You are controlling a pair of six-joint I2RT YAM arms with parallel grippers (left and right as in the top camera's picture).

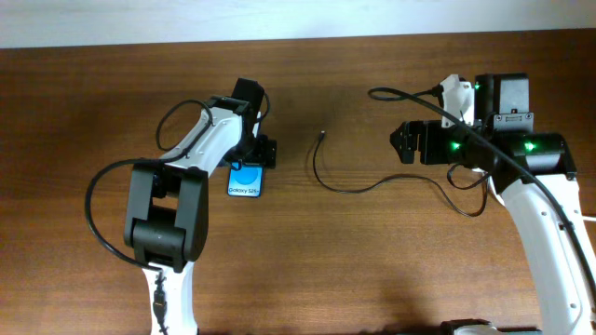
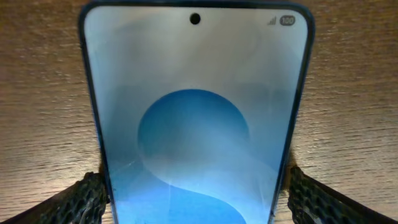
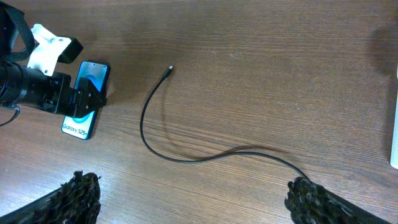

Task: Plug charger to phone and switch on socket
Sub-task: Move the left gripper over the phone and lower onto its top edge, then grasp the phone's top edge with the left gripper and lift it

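The phone (image 1: 245, 181) lies flat on the wooden table, blue screen up, with "Galaxy S25" at its near end. My left gripper (image 1: 251, 163) is open around it, one finger beside each long edge (image 2: 196, 186). The phone fills the left wrist view (image 2: 196, 112) and also shows in the right wrist view (image 3: 77, 126). The charger (image 1: 315, 166) is a thin black cable (image 3: 142, 124) curving across the table middle, its connector tip pointing away, apart from the phone. My right gripper (image 1: 402, 142) is open and empty above the cable's right part (image 3: 193, 199). The socket is hidden under the right arm.
A white sliver (image 3: 394, 134) shows at the right border of the right wrist view; I cannot tell what it is. The robots' thick black cables loop beside each arm. The table's far edge meets a white wall (image 1: 298, 19).
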